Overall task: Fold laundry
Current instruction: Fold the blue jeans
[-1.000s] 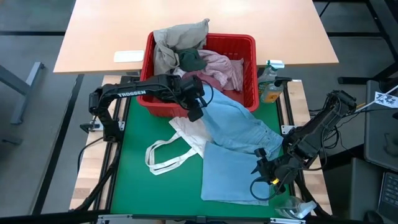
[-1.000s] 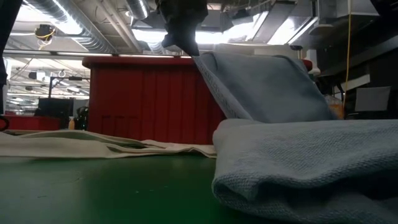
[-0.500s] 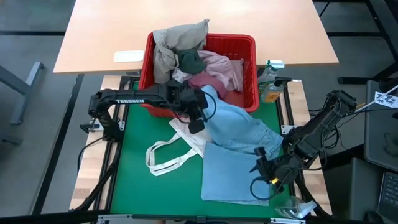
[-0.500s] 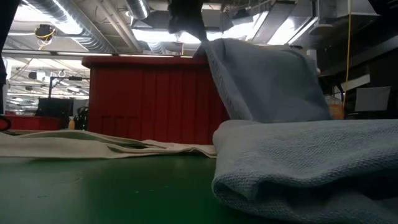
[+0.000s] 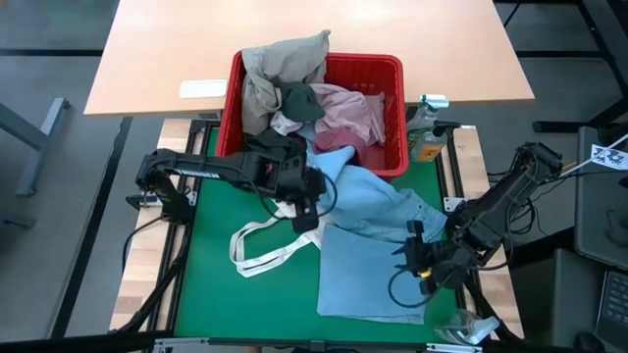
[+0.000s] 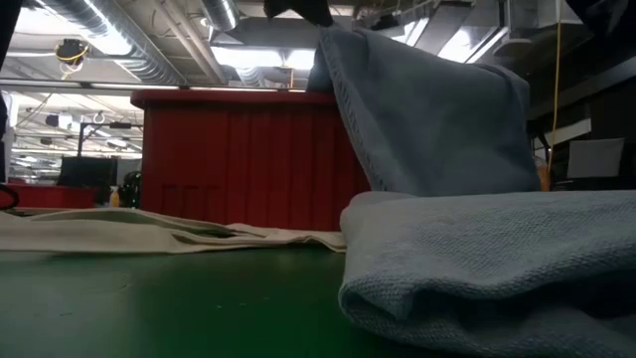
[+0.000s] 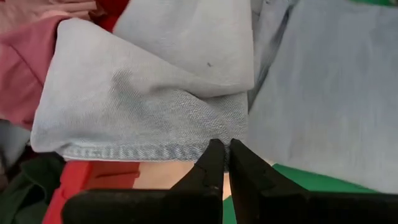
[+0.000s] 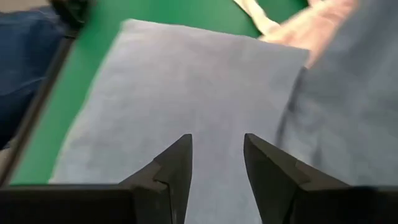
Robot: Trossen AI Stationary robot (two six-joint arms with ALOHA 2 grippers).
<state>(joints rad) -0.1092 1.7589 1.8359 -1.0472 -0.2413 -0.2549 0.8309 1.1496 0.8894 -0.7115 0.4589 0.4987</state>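
Left claw [image 5: 306, 195], centre of the high view just below the red plastic slotted basket [image 5: 388, 71], is pinched tight on a hemmed edge of the light blue soft cloth garment [image 5: 378, 245]; the left wrist view shows the two dark fingers [image 7: 211, 163] closed together with the denim-like hem caught between them. The gripped edge is lifted, so the low view shows a blue sheet rising in a tent toward the upper centre of the frame, while the rest lies bunched on the green surface [image 5: 211, 284] at lower right. Lifting like this is probably meant to pull the garment clear of the basket rim and open it out for a fold. Right claw [image 5: 420, 259], lower right of the high view, is held well above the flat lower part of the same blue garment, jaws parted with nothing between them, likely waiting to pin or take a second edge. White cloth tote bag with loop handles [image 5: 265, 240] lies partly under the blue garment, left of centre, and could drag along. The remaining laundry, beige-khaki piece [image 5: 275, 59], dark grey-green piece [image 5: 302, 98] and mottled pink piece [image 5: 343, 103], is heaped in the basket at upper centre, not yet folded.
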